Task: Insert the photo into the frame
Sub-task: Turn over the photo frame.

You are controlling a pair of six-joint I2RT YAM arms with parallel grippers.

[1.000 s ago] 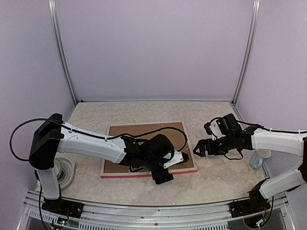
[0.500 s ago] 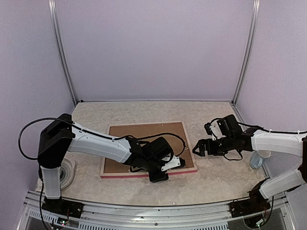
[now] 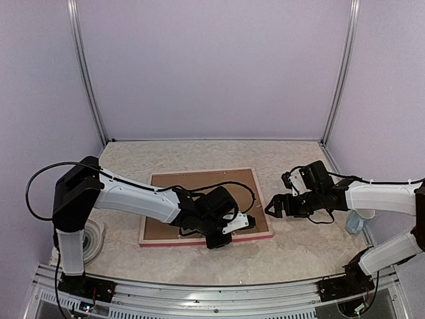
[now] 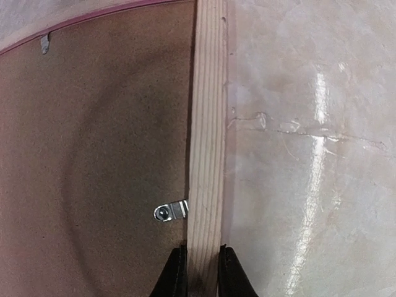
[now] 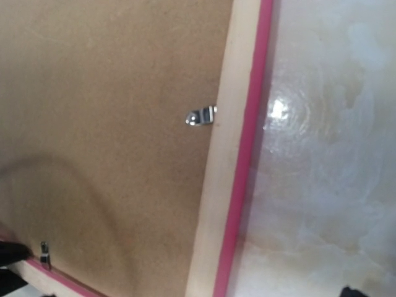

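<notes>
The frame (image 3: 159,243) lies face down on the table, with its pink-red moulding at the edges and a pale wood back (image 4: 207,124). A brown backing board (image 3: 192,189) fills it. The photo does not show in any view. My left gripper (image 3: 251,224) is over the frame's front right part. In the left wrist view my left gripper (image 4: 201,269) is shut on the pale wood rail, one black finger on each side. My right gripper (image 3: 273,205) hangs open just beyond the frame's right edge (image 5: 247,148), holding nothing.
Small metal turn clips (image 4: 170,212) (image 5: 201,116) sit on the board against the rail's inner edge. A white round object (image 3: 93,236) lies at the left arm's base. A pale blue container (image 3: 355,220) stands at the right. Lilac walls enclose the table.
My left gripper has gone from open to shut on the frame's rail and has shifted slightly toward the frame. The right gripper has crept a little to the left.
</notes>
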